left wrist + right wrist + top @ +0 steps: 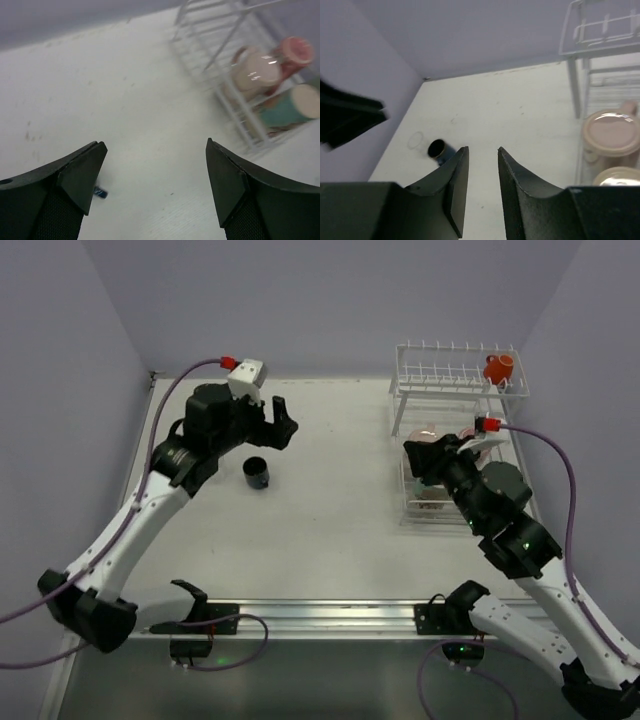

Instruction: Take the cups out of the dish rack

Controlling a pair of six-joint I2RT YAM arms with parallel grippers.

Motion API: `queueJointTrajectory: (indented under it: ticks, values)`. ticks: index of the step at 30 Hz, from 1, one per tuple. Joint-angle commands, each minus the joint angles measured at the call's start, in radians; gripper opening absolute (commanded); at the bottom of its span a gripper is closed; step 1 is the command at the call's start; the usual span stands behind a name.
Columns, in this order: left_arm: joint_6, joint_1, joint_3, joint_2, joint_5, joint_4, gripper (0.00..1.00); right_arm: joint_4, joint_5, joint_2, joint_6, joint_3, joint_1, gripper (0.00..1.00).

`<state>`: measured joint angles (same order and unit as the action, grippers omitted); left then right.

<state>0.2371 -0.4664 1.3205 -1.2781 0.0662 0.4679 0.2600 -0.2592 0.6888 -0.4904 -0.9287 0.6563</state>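
Note:
The white wire dish rack (445,372) stands at the back right. A small orange-red cup (498,368) sits on its upper shelf. The lower tier holds a pale pink cup (612,132), a cream cup (620,176), a red-pink cup (296,50) and a light green cup (290,107). A small dark blue cup (257,473) stands upright on the table at centre left, also in the right wrist view (439,149). My left gripper (287,427) is open and empty, raised just behind the blue cup. My right gripper (412,452) is narrowly open and empty, at the rack's left side.
The white table (330,510) is enclosed by pale purple walls at the back and both sides. A metal rail (320,615) with the arm bases runs along the near edge.

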Motion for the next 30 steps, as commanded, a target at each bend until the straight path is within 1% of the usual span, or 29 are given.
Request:
queueJointTrajectory:
  ticks: [1, 2, 3, 4, 5, 6, 7, 8, 9, 10, 11, 12, 14, 15, 16, 17, 19, 20, 21, 22, 25, 27, 30]
  values:
    - [0.056, -0.067, -0.133, 0.205, 0.229, -0.164, 0.90, 0.125, -0.103, 0.106, 0.099, -0.160, -0.130, 0.32]
    - [0.063, -0.096, -0.171, 0.248, 0.288, -0.213, 0.91, 0.133, -0.116, 0.130, 0.117, -0.186, -0.199, 0.33]
    - [0.070, -0.107, -0.257, 0.288, 0.305, -0.234, 0.92, 0.139, -0.141, 0.182, 0.128, -0.235, -0.230, 0.34]
    - [0.074, -0.113, -0.297, 0.371, 0.320, -0.265, 0.93, 0.142, -0.168, 0.208, 0.139, -0.258, -0.259, 0.36]
    - [0.079, -0.120, -0.331, 0.410, 0.342, -0.273, 0.94, 0.142, -0.199, 0.237, 0.151, -0.278, -0.329, 0.43]
    - [0.079, -0.120, -0.398, 0.483, 0.354, -0.279, 0.95, 0.142, -0.193, 0.299, 0.151, -0.327, -0.372, 0.47]
    - [0.077, -0.118, -0.430, 0.515, 0.363, -0.284, 0.96, 0.140, -0.181, 0.331, 0.153, -0.352, -0.407, 0.52]
    - [0.061, -0.120, -0.457, 0.546, 0.380, -0.282, 0.96, 0.140, -0.164, 0.362, 0.154, -0.375, -0.473, 0.62]
    - [0.059, -0.120, -0.504, 0.604, 0.385, -0.279, 0.97, 0.140, -0.155, 0.397, 0.154, -0.424, -0.504, 0.67]
    - [0.056, -0.120, -0.526, 0.629, 0.388, -0.281, 0.98, 0.140, -0.147, 0.464, 0.154, -0.450, -0.532, 0.71]
    - [0.041, -0.120, -0.544, 0.654, 0.400, -0.279, 0.99, 0.139, -0.141, 0.497, 0.145, -0.473, -0.587, 0.74]
    - [0.034, -0.120, -0.572, 0.674, 0.403, -0.279, 0.99, 0.140, -0.111, 0.529, 0.138, -0.522, -0.616, 0.79]
    - [0.027, -0.120, -0.595, 0.729, 0.405, -0.278, 1.00, 0.139, -0.106, 0.622, 0.135, -0.571, -0.652, 0.84]
    - [0.022, -0.120, -0.619, 0.755, 0.405, -0.278, 1.00, 0.137, -0.088, 0.658, 0.139, -0.623, -0.688, 0.87]
    - [0.022, -0.120, -0.635, 0.764, 0.408, -0.288, 1.00, 0.137, -0.072, 0.691, 0.142, -0.653, -0.702, 0.88]
    - [0.024, -0.120, -0.650, 0.772, 0.406, -0.298, 1.00, 0.139, -0.068, 0.760, 0.154, -0.677, -0.724, 0.88]
    - [0.016, -0.120, -0.658, 0.770, 0.394, -0.266, 1.00, 0.124, 0.026, 0.814, 0.188, -0.736, -0.744, 0.88]
    - [0.002, -0.120, -0.652, 0.766, 0.377, -0.252, 1.00, 0.125, 0.062, 0.871, 0.229, -0.755, -0.756, 0.88]
    - [0.004, -0.123, -0.650, 0.763, 0.360, -0.249, 1.00, 0.139, 0.063, 0.902, 0.249, -0.813, -0.759, 0.88]
    - [0.007, -0.130, -0.652, 0.763, 0.339, -0.247, 1.00, 0.159, 0.028, 0.928, 0.266, -0.840, -0.761, 0.89]
    - [-0.005, -0.166, -0.644, 0.760, 0.297, -0.227, 1.00, 0.163, 0.107, 1.000, 0.285, -0.889, -0.802, 0.89]
    - [-0.012, -0.187, -0.641, 0.760, 0.276, -0.224, 1.00, 0.162, 0.133, 1.041, 0.305, -0.912, -0.816, 0.89]
    - [-0.015, -0.210, -0.639, 0.754, 0.258, -0.218, 1.00, 0.177, 0.117, 1.083, 0.343, -0.962, -0.820, 0.89]
